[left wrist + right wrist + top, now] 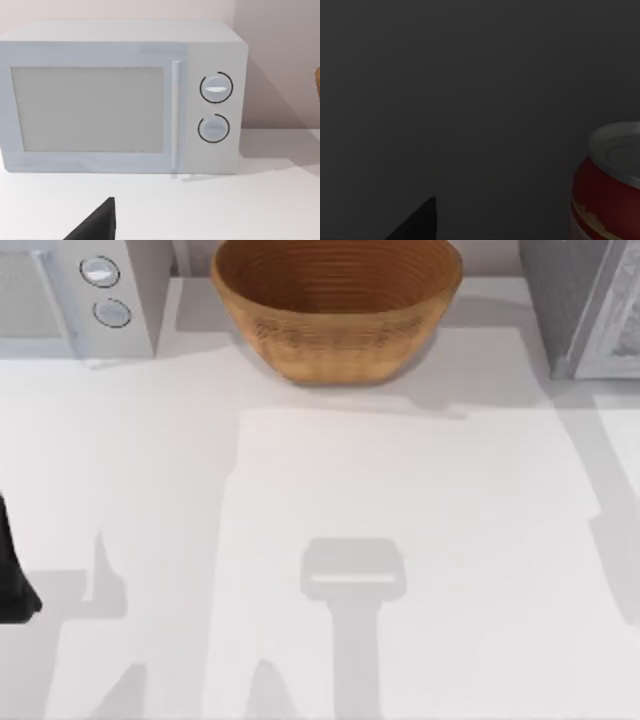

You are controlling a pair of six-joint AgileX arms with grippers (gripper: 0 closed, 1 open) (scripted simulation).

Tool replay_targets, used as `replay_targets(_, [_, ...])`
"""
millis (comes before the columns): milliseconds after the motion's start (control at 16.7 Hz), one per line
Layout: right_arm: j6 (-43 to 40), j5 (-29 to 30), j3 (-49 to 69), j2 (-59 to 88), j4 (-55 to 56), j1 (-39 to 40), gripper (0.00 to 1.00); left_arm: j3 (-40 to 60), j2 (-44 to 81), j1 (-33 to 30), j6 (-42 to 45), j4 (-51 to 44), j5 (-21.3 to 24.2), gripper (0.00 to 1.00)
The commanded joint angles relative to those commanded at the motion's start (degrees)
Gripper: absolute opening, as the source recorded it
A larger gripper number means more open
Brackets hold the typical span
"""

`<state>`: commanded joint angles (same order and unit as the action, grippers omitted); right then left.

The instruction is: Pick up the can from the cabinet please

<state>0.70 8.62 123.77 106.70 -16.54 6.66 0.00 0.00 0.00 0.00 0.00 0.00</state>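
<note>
Right hand (pixel 415 222) in dark cabinet, grip unclear, red can (pixel 607 185) beside it.

no text, brand, number or sign can be read anywhere: the red can (pixel 610 185) carries only pale streaks that form no letters, and the microwave (pixel 120 95) has two dials, each ringed only by a black arc
</note>
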Motion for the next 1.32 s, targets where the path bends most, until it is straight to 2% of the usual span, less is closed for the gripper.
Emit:
replay_targets(720, [0.0, 0.0, 0.0, 0.0, 0.0, 0.0, 0.02, 0.0, 0.0, 0.0, 0.0, 0.0, 0.0, 1.00])
replay_targets(1320, [0.1, 0.0, -0.1, -0.2, -0.1, 0.2, 0.00, 0.0, 0.0, 0.0, 0.0, 0.0, 0.0, 1.00])
